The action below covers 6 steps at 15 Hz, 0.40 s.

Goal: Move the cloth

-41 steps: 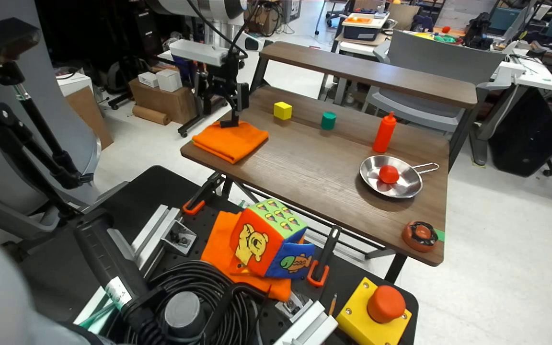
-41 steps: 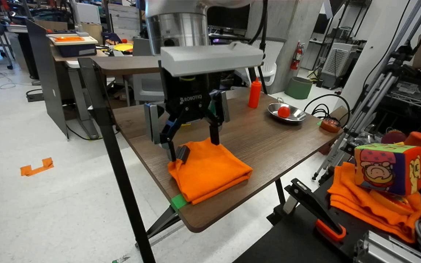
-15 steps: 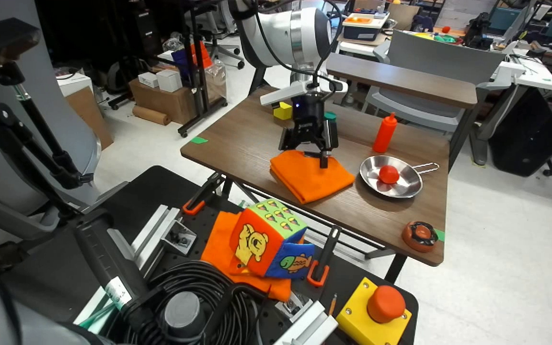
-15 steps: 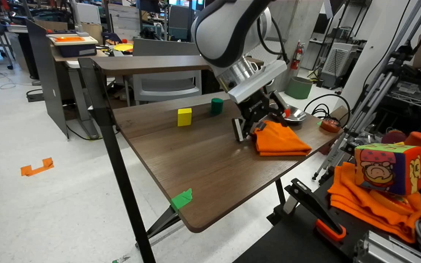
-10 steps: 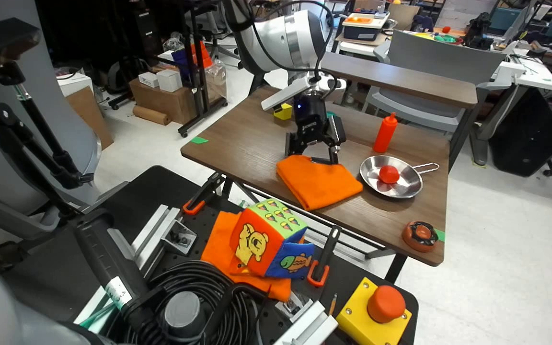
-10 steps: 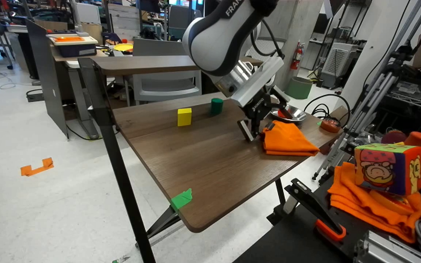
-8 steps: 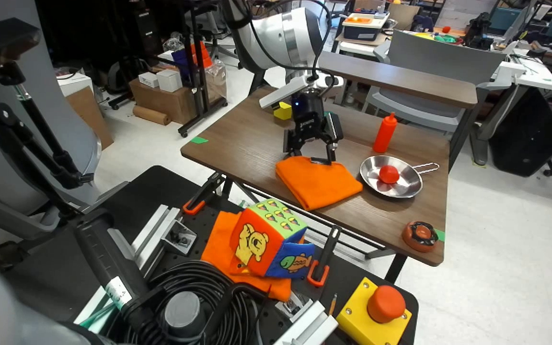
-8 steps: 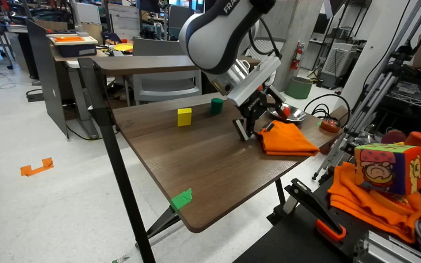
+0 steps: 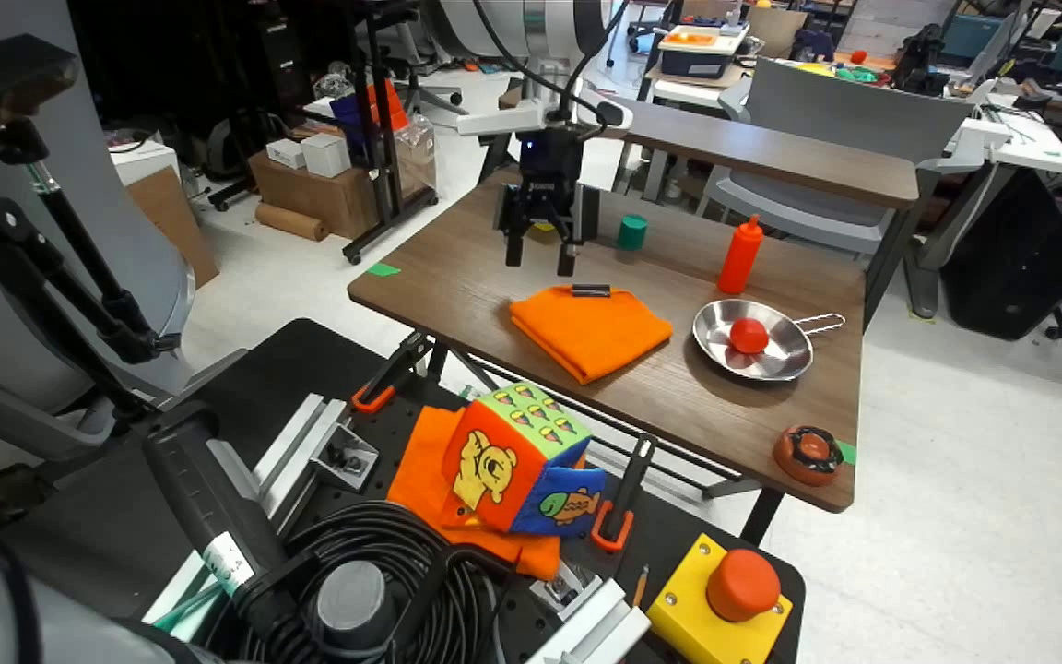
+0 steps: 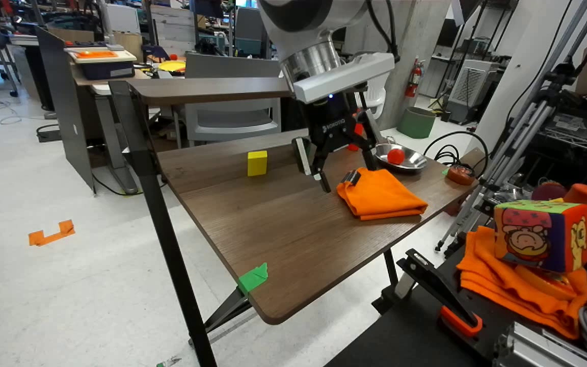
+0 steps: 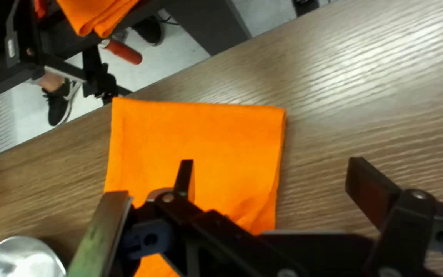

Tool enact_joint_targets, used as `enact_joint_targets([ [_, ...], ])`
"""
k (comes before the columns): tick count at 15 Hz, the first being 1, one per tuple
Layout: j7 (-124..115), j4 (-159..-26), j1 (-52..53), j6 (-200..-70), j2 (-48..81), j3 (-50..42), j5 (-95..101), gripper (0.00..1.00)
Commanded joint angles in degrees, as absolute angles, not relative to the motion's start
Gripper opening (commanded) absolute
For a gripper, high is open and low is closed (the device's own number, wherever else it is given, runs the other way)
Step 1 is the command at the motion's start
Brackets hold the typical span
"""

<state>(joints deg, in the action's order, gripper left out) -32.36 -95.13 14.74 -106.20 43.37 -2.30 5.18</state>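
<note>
Folded orange cloth (image 9: 594, 337) on the desk (image 9: 453, 263). In an exterior view the cloth lies flat, just left of the metal pan (image 9: 780, 358), a dark strip (image 9: 591, 290) resting at its far edge. The jaws stand apart above the desk, beyond the cloth's far side toward the left, and hold nothing. The step in hand is judged to be the release, with placing probably complete, although the task names no destination. The next move likely calls for lifting clear without snagging the folds.

On our table (image 9: 439, 277) we see a cloth (image 9: 595, 339), yellow block (image 10: 257, 163), green block (image 9: 631, 232), bottle (image 9: 740, 258), pan (image 9: 789, 356), tape (image 10: 254, 278) and round thing (image 9: 808, 456).
</note>
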Motion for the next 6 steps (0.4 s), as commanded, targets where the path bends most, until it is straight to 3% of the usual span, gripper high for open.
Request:
enact_joint_targets([
  [1,-27.48,-106.12,10.96,-112.16,35.25,1.35,-2.39,1.00],
  [6,-25.50,-110.44,8.67,-113.09,33.28,2.53,-12.24,1.00],
])
